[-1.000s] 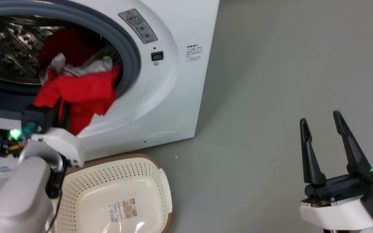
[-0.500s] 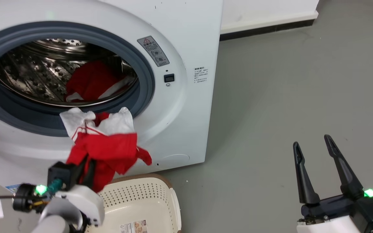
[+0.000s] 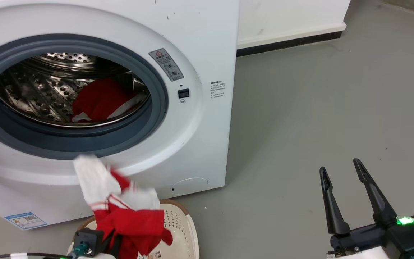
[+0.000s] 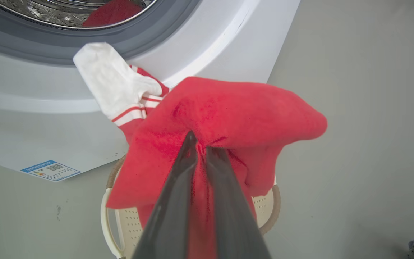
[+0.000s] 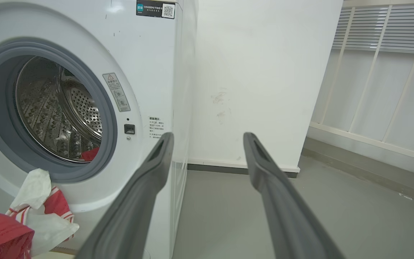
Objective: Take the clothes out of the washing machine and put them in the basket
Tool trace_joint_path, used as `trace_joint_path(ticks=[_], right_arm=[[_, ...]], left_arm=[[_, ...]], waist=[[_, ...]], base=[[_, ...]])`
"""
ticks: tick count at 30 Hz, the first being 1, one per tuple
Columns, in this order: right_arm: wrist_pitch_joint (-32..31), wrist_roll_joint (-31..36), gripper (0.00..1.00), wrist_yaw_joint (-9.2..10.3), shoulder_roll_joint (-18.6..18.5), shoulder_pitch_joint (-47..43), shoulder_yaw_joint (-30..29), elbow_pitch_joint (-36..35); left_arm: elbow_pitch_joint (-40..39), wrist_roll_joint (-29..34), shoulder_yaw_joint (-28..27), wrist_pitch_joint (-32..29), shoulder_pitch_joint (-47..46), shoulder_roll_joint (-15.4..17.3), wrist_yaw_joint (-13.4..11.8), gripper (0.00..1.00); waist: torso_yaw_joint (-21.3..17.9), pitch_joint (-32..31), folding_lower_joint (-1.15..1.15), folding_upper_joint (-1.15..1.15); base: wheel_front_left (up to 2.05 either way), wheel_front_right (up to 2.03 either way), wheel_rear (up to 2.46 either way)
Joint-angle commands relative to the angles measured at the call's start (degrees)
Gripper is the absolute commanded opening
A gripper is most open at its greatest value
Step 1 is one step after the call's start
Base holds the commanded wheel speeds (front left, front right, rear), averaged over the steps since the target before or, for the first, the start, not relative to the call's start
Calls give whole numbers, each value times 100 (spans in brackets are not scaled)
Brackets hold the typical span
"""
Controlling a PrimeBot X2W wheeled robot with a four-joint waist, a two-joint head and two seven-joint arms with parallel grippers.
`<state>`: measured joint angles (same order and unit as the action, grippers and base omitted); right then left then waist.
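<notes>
Grey floor | left pincer clamps red garment (over basket) | right pincer spread, empty

A red-and-white fabric garment hides most of the cream perforated plastic basket, cropped at seven o'clock. Its white end is blurred.

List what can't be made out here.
- Basket inside: head view, covered by the held garment, cut by the bottom edge.
- Red clothes in the drum: head view, count unclear, porthole rim hides the bottom.
- Warning sticker text: head view, too small.
</notes>
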<state>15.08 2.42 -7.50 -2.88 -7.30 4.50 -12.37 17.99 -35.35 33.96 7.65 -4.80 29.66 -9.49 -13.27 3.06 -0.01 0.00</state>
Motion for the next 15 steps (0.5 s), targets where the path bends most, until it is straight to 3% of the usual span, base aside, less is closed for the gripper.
trace_joint_path(ticks=[1,15], right_arm=[[14,-1,100,2,1,18,15,10],[14,-57,100,2,3,390,58,-55]], left_arm=[[130,9,34,47,69,-80,59,0],[2142,-96,194,377,-620,-687,516,0]], waist=[[-52,45,1,0],[-392,683,1,0]], base=[[0,0,0],[0,0,0]])
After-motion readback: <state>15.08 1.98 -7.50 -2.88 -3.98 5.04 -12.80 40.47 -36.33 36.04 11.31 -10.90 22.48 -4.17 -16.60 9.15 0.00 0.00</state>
